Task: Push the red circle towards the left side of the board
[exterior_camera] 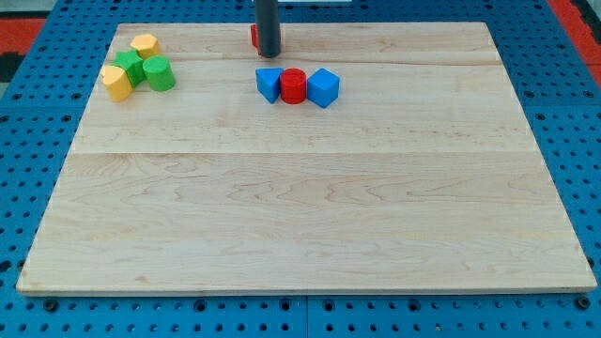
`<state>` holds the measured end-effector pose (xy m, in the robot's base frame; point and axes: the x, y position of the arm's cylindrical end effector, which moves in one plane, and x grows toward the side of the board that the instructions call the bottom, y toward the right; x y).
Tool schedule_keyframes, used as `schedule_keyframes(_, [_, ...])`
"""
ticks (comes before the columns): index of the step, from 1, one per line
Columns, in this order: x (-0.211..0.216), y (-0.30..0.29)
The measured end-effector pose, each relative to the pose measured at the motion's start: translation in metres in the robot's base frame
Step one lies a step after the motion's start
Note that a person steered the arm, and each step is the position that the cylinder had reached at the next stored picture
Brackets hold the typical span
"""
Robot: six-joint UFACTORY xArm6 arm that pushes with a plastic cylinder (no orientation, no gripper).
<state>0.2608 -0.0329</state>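
Resting on a pale wooden bench [310, 216] over a blue pegboard [28, 141]. No claw fitted to this arm, only a dark rod ending in my tip [269, 54], so nothing to report as apart or together.

Sitting in the upper middle of the bench: the red circle [293, 85], flanked on the view's left by a blue block [269, 83] and on the view's right by a second blue block [323, 87], both appearing to be touching it, the three forming a short row.

Standing above that row, toward the view's top: my tip, apart from the red circle and slightly to the view's left of it. Peeking out just behind the rod on its left edge: a small red block [254, 37], mostly hidden, shape not readable.

Clustering near the bench's upper left corner: a yellow block [144, 44] at the top, a green block [130, 67] below it, a green cylinder [159, 73] to the right, and another yellow block [116, 84] at the lower left, all packed closely together and well apart from the red circle.
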Motion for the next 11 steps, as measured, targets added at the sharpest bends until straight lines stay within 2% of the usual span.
schedule_keyframes(1, [0.03, 0.04])
schedule_keyframes(2, [0.06, 0.032])
schedule_keyframes(3, [0.072, -0.003])
schedule_keyframes(4, [0.085, -0.003])
schedule_keyframes(6, [0.156, -0.017])
schedule_keyframes(7, [0.192, -0.056])
schedule_keyframes(8, [0.206, -0.089])
schedule_keyframes(11, [0.207, -0.09])
